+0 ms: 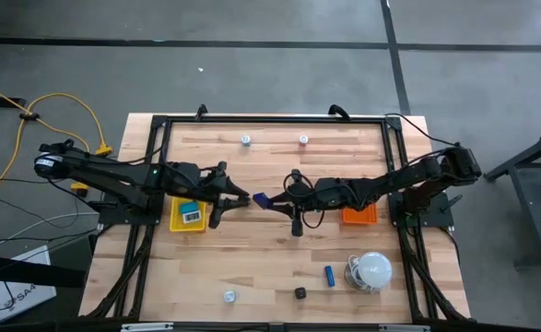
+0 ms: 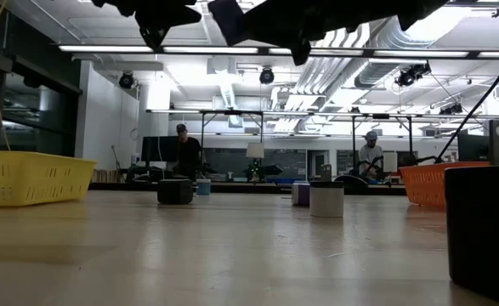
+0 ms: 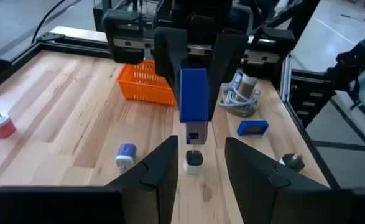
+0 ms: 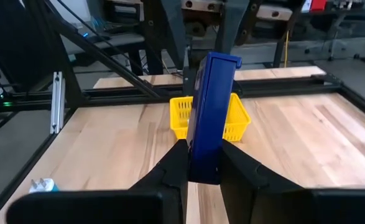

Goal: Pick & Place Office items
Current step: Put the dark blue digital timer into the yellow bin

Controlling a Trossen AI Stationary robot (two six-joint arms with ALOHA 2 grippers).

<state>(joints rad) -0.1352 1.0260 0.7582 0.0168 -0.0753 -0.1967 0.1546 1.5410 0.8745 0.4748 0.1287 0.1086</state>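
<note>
My right gripper (image 1: 277, 201) hovers over the table's middle, shut on a blue stick (image 4: 210, 112), also seen in the left wrist view (image 3: 193, 93). My left gripper (image 1: 241, 198) faces it from the left, open, its fingers (image 3: 163, 171) short of the stick's free end. Both hang high in the low view, left gripper (image 2: 157, 19) and right gripper (image 2: 293, 25). On the table lie another blue stick (image 1: 329, 275), a black block (image 1: 300, 293) and white round bits (image 1: 245, 139) (image 1: 303, 139) (image 1: 229, 296). My right gripper pinches the blue stick's near end (image 4: 204, 163) between its two fingers (image 4: 173, 167). It comes level from the table's right, with the stick lying along the fingers and jutting out toward my left gripper. The stick is lifted clear of the table.
A yellow tray (image 1: 180, 221) holding a small item sits under my left arm, an orange tray (image 1: 359, 215) under my right arm. A white dome with coiled cable (image 1: 373, 269) stands near the right front. A black frame (image 1: 270, 120) rims the table. People stand far behind (image 2: 184, 149).
</note>
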